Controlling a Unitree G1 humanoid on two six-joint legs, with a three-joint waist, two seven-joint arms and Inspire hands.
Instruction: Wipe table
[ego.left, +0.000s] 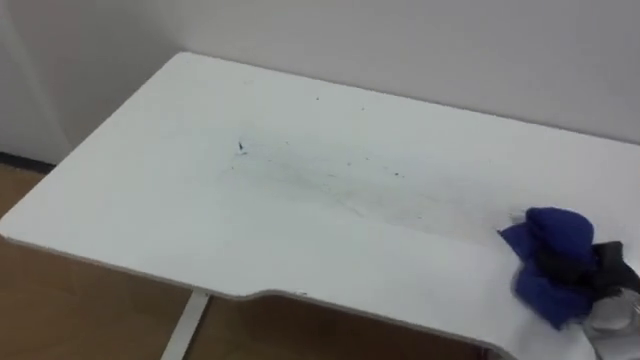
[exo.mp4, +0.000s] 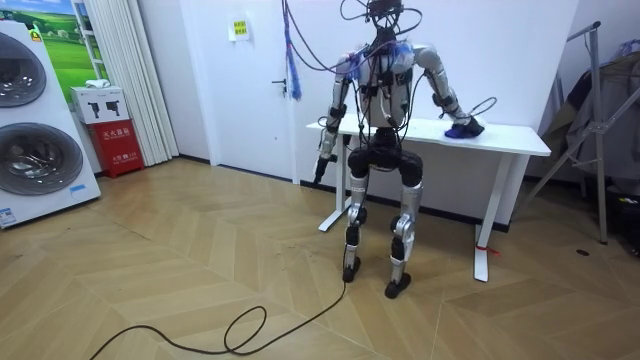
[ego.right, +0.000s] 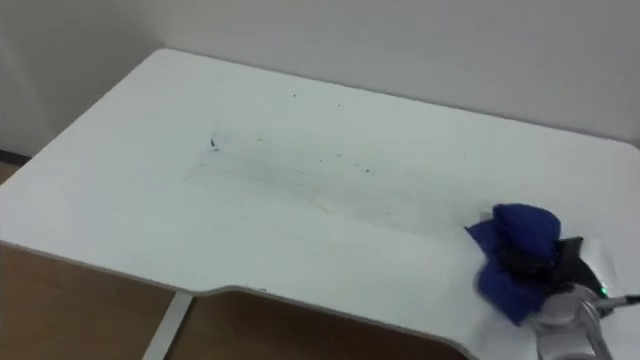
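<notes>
Right hand (ego.left: 600, 268) is clamped on the bunched blue cloth (ego.left: 545, 240) on the right part of the table (ego.left: 150, 190), left hand (exo.mp4: 321, 168) hanging idle; risk: the wad touches little surface and could skip the dark specks (ego.left: 241, 148) mid-table or slide off the edge.

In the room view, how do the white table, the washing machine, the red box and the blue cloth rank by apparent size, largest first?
1. white table and washing machine: not ranked against each other, since the machine stands nearer and the picture's edge cuts it off.
2. red box
3. blue cloth
</notes>
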